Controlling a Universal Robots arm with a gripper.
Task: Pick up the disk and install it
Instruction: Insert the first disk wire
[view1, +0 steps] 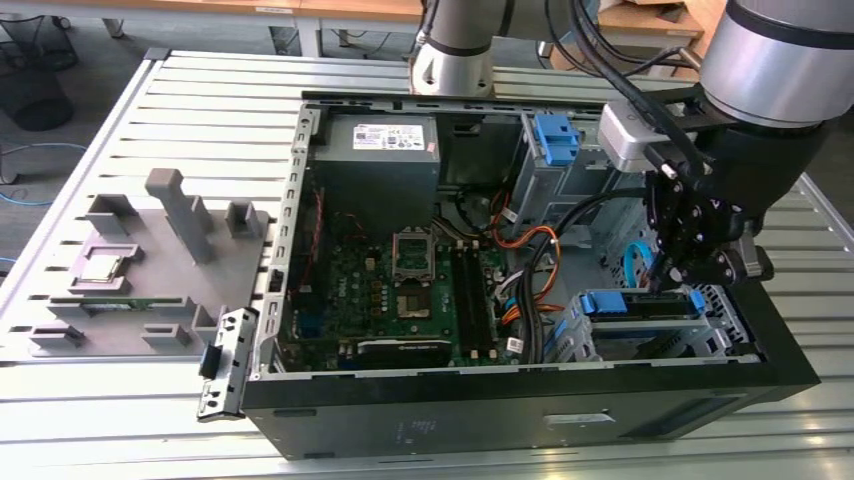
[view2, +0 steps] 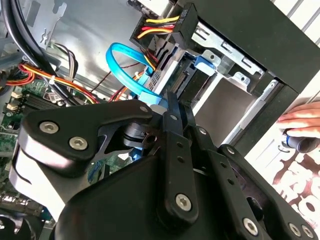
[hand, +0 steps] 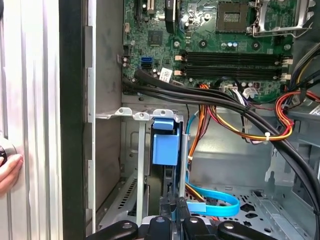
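The disk (hand: 165, 147) stands on edge inside the drive cage (hand: 134, 115), its blue bracket lined up with the cage's rails so it can seat. The gripper (view2: 175, 106) reaches into the cage behind it, fingers drawn nearly together, seemingly pinching the disk's edge.

The gripper (view1: 675, 280) hangs over the disk (view1: 641, 305) (blue-bracketed) in the open computer case (view1: 507, 405).

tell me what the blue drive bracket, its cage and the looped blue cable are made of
Blue drive bracket: probably moulded plastic, matte, even colour. Silver drive cage: bare sheet metal, folded tabs, punched holes. Flat light-blue cable: flexible glossy plastic sheath, looped.
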